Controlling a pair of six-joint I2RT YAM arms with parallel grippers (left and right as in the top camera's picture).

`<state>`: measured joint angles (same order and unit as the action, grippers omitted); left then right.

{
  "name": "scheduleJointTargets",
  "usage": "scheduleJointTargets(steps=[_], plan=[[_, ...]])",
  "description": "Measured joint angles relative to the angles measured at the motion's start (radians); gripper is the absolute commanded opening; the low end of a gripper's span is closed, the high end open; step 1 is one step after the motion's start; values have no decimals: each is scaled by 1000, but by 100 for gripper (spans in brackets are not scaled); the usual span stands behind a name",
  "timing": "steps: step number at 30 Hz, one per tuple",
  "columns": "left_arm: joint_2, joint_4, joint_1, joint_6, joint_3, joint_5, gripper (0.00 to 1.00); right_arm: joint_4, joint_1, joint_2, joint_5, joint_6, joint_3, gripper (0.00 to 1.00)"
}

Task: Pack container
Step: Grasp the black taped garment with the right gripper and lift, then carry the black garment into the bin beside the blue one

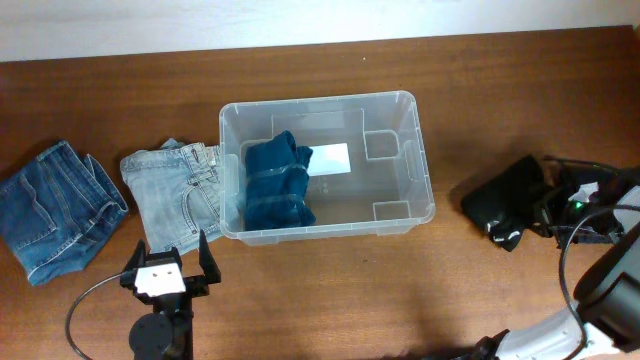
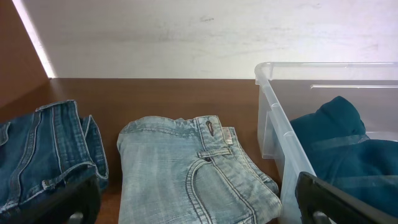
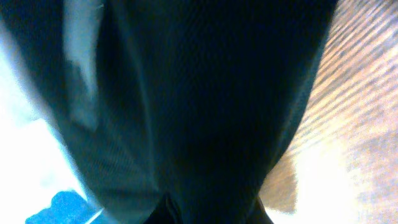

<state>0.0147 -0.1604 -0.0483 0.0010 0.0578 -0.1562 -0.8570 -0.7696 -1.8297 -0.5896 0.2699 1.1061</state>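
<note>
The clear container (image 1: 420, 170) stands mid-table with a folded dark teal garment (image 1: 278, 182) in its left half and a white label (image 1: 330, 158) on its base. Light blue folded jeans (image 1: 178, 192) lie against its left wall, and darker blue jeans (image 1: 55, 208) lie farther left. My left gripper (image 1: 168, 250) is open and empty, just in front of the light jeans (image 2: 186, 168); the container wall (image 2: 280, 134) is to its right. My right gripper (image 1: 548, 205) is shut on a bunched black garment (image 1: 505, 205) right of the container; the black fabric (image 3: 199, 93) fills the right wrist view.
The darker jeans (image 2: 43, 149) lie left of the light ones in the left wrist view. Black cables (image 1: 590, 195) run by the right arm near the table's right edge. A pale wall (image 2: 199, 37) lies behind the table's far edge.
</note>
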Motion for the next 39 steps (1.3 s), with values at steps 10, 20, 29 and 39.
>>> scheduleJointTargets(steps=[10,20,29,39], plan=[[0,0,0,0,0,0,99,-107,66,370,-1,-77,122,4],[0,0,0,0,0,0,99,-15,406,658,-61,-86,142,4],[0,0,0,0,0,0,99,131,810,634,-46,3,142,4],[0,0,0,0,0,0,99,263,1077,370,14,64,142,4]])
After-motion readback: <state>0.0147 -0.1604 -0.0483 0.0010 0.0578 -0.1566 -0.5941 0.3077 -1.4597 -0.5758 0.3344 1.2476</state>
